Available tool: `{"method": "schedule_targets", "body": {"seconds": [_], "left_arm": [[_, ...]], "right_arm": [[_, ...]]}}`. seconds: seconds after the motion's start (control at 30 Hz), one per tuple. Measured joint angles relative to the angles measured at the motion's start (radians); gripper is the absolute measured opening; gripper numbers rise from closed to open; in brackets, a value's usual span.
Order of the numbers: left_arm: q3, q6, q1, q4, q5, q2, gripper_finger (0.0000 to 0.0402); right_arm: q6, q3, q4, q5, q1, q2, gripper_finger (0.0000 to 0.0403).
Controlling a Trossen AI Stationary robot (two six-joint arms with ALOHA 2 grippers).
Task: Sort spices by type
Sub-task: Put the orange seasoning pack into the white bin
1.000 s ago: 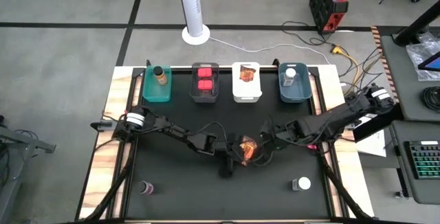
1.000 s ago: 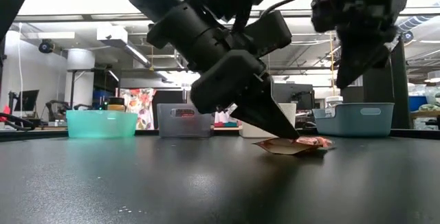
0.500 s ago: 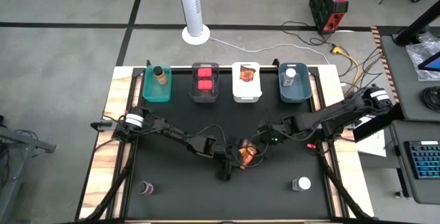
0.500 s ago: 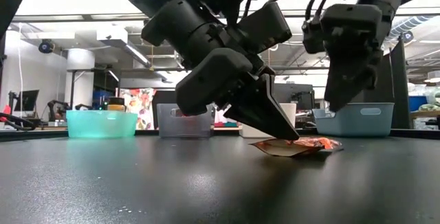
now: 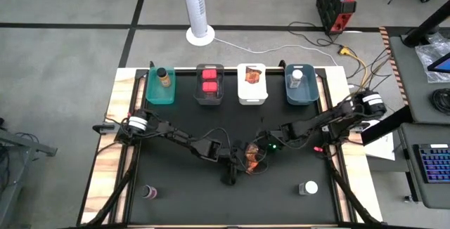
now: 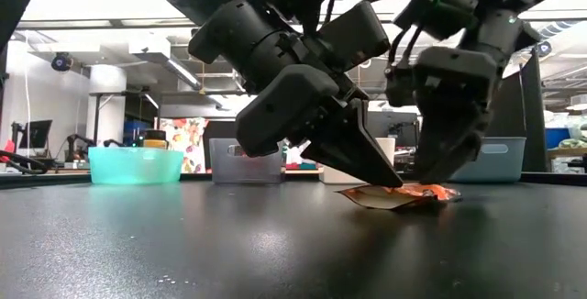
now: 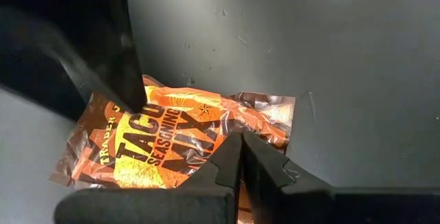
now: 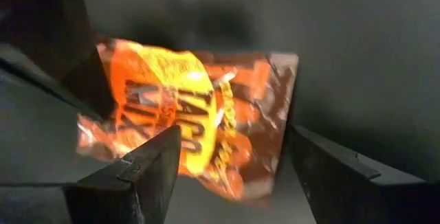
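Orange-brown taco seasoning packet (image 5: 252, 156) lies flat on the black surface (image 5: 183, 187) near mid-table, well short of the white bin (image 5: 252, 95) that already holds its twin. Left tool (image 7: 240, 157) is fully closed, tip pressed on the packet's near edge, pinning it rather than gripping. Right tool (image 8: 230, 172) is spread wide, one finger either side of the packet, hovering just above it in the low view. Handling guess: light, thin foil pouch, crinkly and floppy, slick skin, powder inside will shift; not fragile, but it will fold or slide instead of lifting cleanly. Flat on the surface there's little to bite on, so best hold looks like a raised, wrinkled edge or corner (image 6: 440, 192), pinched across the thin seam, while the left tip keeps it from skating. Risk: fingers scrape the surface and push the packet away, or grip only a film fold and it slips mid-carry.
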Motion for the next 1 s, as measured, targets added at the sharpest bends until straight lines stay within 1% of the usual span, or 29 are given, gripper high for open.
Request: {"method": "schedule_targets", "body": {"seconds": [0.1,0.2,0.33,0.43,0.5,0.6,0.67,0.77,0.9,1.0], "left_arm": [[0.0,0.0,0.0,0.0,0.0,0.0,0.0],[0.0,0.001,0.0,-0.001,0.0,0.0,0.0],[0.0,0.001,0.0,-0.003,0.001,0.0,0.0],[0.0,0.001,0.0,-0.003,0.001,0.0,0.0],[0.0,0.001,0.0,-0.003,0.0,0.0,0.0],[0.0,0.001,0.0,-0.002,-0.001,0.0,0.0],[0.0,0.001,0.0,-0.002,-0.011,0.0,0.0],[0.0,-0.003,-0.002,0.002,-0.062,0.0,0.0],[0.0,-0.007,-0.001,0.004,-0.072,0.001,0.0],[-0.002,-0.011,-0.001,0.014,-0.075,0.001,0.0]], "right_arm": [[-0.01,0.0,0.054,-0.028,-0.011,0.036,0.0253],[-0.033,0.0,0.104,-0.085,-0.024,0.062,0.0247],[-0.054,0.0,0.123,-0.114,-0.033,0.066,0.0236],[-0.062,0.0,0.123,-0.135,-0.04,0.064,0.0219],[-0.074,0.0,0.124,-0.14,-0.04,0.065,0.02],[-0.091,0.0,0.127,-0.144,-0.04,0.073,0.0161],[-0.101,0.0,0.135,-0.145,-0.04,0.085,0.013],[-0.105,0.0,0.139,-0.145,-0.044,0.105,0.0084],[-0.114,0.002,0.148,-0.154,-0.051,0.124,0.0023],[-0.122,0.002,0.143,-0.156,-0.056,0.119,0.0015]]}}
